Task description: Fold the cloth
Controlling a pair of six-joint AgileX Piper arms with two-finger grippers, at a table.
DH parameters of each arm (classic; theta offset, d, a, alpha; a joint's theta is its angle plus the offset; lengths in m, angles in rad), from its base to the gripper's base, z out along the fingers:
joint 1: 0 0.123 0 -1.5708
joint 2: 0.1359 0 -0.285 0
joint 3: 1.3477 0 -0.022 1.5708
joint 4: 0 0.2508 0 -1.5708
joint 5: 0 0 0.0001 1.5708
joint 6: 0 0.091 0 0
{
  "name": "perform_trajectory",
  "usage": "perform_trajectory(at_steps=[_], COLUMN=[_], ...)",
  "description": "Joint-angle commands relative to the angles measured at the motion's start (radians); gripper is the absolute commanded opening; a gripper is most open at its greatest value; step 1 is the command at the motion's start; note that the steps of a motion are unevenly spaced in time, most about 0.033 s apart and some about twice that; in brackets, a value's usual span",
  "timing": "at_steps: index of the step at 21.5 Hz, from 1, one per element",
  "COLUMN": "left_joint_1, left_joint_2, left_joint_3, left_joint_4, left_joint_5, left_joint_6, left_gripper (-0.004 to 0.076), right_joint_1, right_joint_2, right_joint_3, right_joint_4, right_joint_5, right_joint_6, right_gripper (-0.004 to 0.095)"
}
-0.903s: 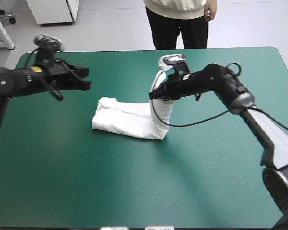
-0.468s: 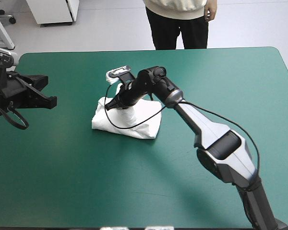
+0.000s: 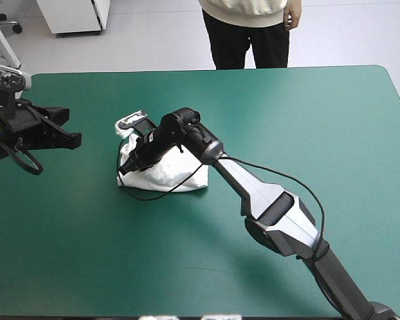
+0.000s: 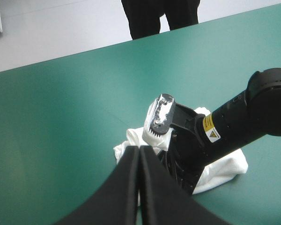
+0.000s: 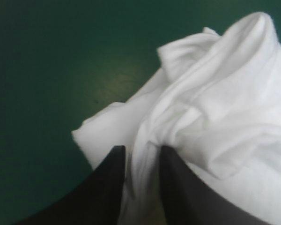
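The T-shirt (image 5: 215,108) is a crumpled white bundle lying between and just ahead of my right claw (image 5: 140,151), which is partly open, pinching a fold of it. Under it is the teal-green cover (image 3: 287,120). My left claw (image 4: 139,149) is pressed together, gripping nothing, with the T-shirt ahead of it and well apart.

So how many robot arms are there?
2. The black left arm hovers by the teal-green table's left edge, jaws shut; the right arm's jaws grip the crumpled white fabric T-shirt.
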Motion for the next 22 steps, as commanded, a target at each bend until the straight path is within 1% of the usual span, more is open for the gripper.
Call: perform_trajectory(at_steps=[1, 2, 3, 4, 5, 6, 7, 8, 10, 12, 13, 14, 15, 17, 18, 20, 21, 22], left_joint_1=[-0.001, -0.001, -0.001, -0.001, -0.001, -0.001, -0.001, -0.001, -0.001, -0.001, -0.001, -0.001, -0.001, -0.001, -0.001, -0.001, -0.001, -0.001], left_joint_2=[0.016, 0.032, 0.037, 0.040, 0.040, 0.036, 0.031, 0.031, 0.031, 0.031, 0.031, 0.031, 0.031, 0.031, 0.031, 0.031, 0.031, 0.031], left_joint_3=[-0.027, -0.027, -0.027, -0.027, -0.027, -0.027, -0.027, -0.027, -0.027, -0.027, -0.027, -0.027, -0.027, -0.027, -0.027, -0.027, -0.027, -0.027], left_joint_4=[-0.022, -0.026, -0.028, -0.030, -0.030, -0.030, -0.028, -0.022, -0.022, -0.016, -0.018, -0.021, -0.021, -0.021, -0.021, -0.021, -0.026, -0.031], left_joint_5=[-0.039, -0.036, -0.036, -0.042, -0.047, -0.058, -0.063, -0.075, -0.085, -0.097, -0.101, -0.104, -0.106, -0.102, -0.102, -0.102, -0.104, -0.104], left_joint_6=[-0.009, -0.009, -0.009, -0.009, -0.009, -0.009, -0.009, -0.009, -0.009, -0.031, -0.031, -0.031, -0.031, -0.031, -0.031, -0.031, -0.034, -0.040], left_gripper=[-0.0009, -0.0009, -0.0009, -0.0009, -0.0009, -0.0009, -0.0009, -0.0009, -0.0009, -0.0009, -0.0009, -0.0009, -0.0009, -0.0009, -0.0009, -0.0009, -0.0009, -0.0009], right_joint_1=[0.031, 0.033, 0.033, 0.031, 0.029, 0.014, 0.009, -0.015, -0.057, -0.115, -0.157, -0.203, -0.256, -0.347, -0.367, -0.413, -0.434, -0.453], right_joint_2=[-0.080, -0.080, -0.080, -0.088, -0.090, -0.112, -0.122, -0.160, -0.240, -0.319, -0.360, -0.402, -0.453, -0.543, -0.564, -0.605, -0.622, -0.636], right_joint_3=[-0.050, -0.052, -0.052, -0.052, -0.052, -0.052, -0.052, -0.052, -0.050, -0.035, 0.008, 0.074, 0.169, 0.353, 0.422, 0.550, 0.620, 0.688], right_joint_4=[0.124, 0.263, 0.307, 0.332, 0.312, 0.232, 0.193, 0.129, 0.094, 0.057, 0.068, 0.118, 0.177, 0.219, 0.219, 0.255, 0.296, 0.345], right_joint_5=[-0.047, -0.047, -0.042, -0.021, -0.006, 0.046, 0.071, 0.108, 0.108, 0.110, 0.110, 0.110, 0.108, 0.104, 0.097, 0.063, 0.041, -0.006], right_joint_6=[-0.114, -0.213, -0.243, -0.254, -0.244, -0.186, -0.161, -0.088, -0.056, -0.025, -0.013, -0.035, -0.078, -0.137, -0.144, -0.172, -0.191, -0.218], right_gripper=[0.0542, 0.0564, 0.0554, 0.0519, 0.0497, 0.0459, 0.0445, 0.0413, 0.0372, 0.0367, 0.0367, 0.0354, 0.0325, 0.0292, 0.0293, 0.0293, 0.0293, 0.0293])
